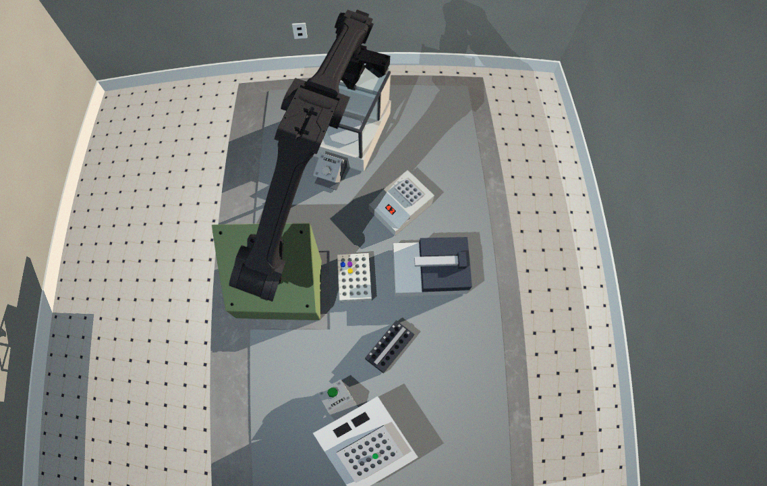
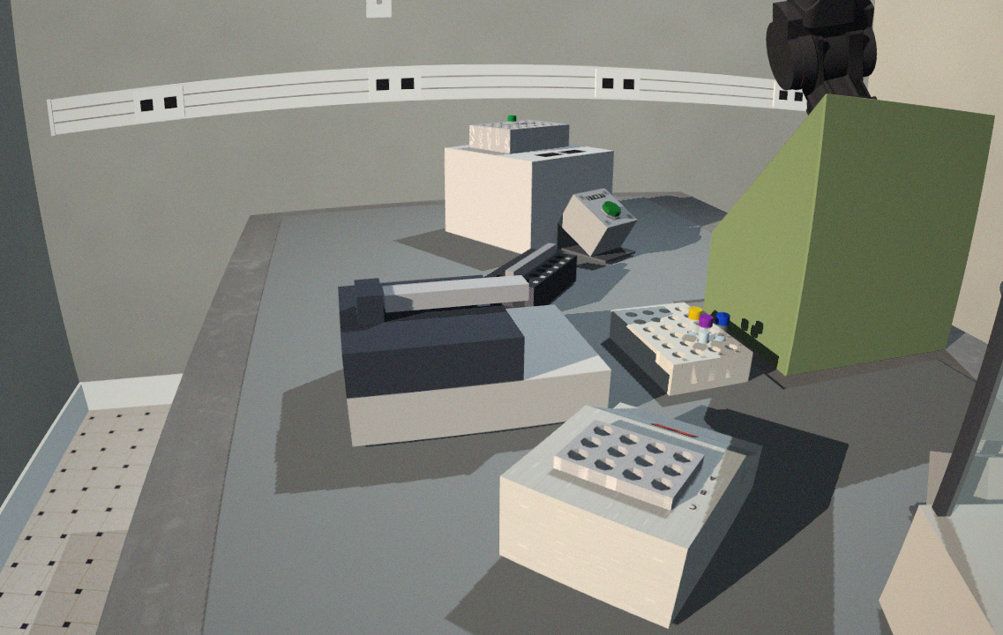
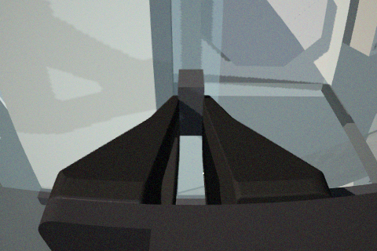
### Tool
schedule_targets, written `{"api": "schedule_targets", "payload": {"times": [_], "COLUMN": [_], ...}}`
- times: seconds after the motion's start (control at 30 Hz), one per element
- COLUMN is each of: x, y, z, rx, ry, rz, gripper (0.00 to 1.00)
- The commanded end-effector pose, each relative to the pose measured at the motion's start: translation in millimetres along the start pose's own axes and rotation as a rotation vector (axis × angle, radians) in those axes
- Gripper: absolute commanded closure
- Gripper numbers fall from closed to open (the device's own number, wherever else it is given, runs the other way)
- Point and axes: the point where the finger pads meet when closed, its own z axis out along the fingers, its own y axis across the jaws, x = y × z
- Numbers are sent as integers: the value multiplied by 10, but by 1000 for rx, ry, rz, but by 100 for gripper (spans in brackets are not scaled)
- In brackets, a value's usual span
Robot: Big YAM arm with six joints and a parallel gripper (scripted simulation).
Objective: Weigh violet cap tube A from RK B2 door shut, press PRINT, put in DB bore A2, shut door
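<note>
Wrist view: we recorded the claw (image 3: 191, 105) nearly closed, its jaws clamped on a small dark handle (image 3: 191, 83) sitting on the glass door (image 3: 94, 27) of the balance (image 1: 374, 129). Through the glass we saw the pale eight-sided pan (image 3: 267, 5), ahead and to the right of the claw.

Top view: we logged the arm (image 1: 289, 175) stretched from its green base (image 1: 301, 289) out over the balance's glass box.

Tube A (image 1: 349, 264), violet cap, stood upright in the rack (image 1: 354, 287), far from the claw. We noted a blue-capped tube (image 1: 343, 264) and a yellow-capped tube (image 1: 350, 271) just beside it.

Exterior view: we listed tube A (image 2: 705, 320) in the rack's corner nearest the green base. The dry block (image 2: 607, 513) stood on the desk (image 2: 378, 552), and every bore we could see in it was empty.
</note>
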Motion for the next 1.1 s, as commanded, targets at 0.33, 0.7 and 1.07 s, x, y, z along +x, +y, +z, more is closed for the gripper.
{"api": "schedule_targets", "payload": {"times": [0.33, 0.7, 1.07], "x": [-46, -26, -26], "y": [261, 120, 120], "z": [-97, -153, -153], "rx": [-54, -44, -44], "ry": [9, 3, 3], "rz": [9, 9, 9], "gripper": [94, 70, 70]}}
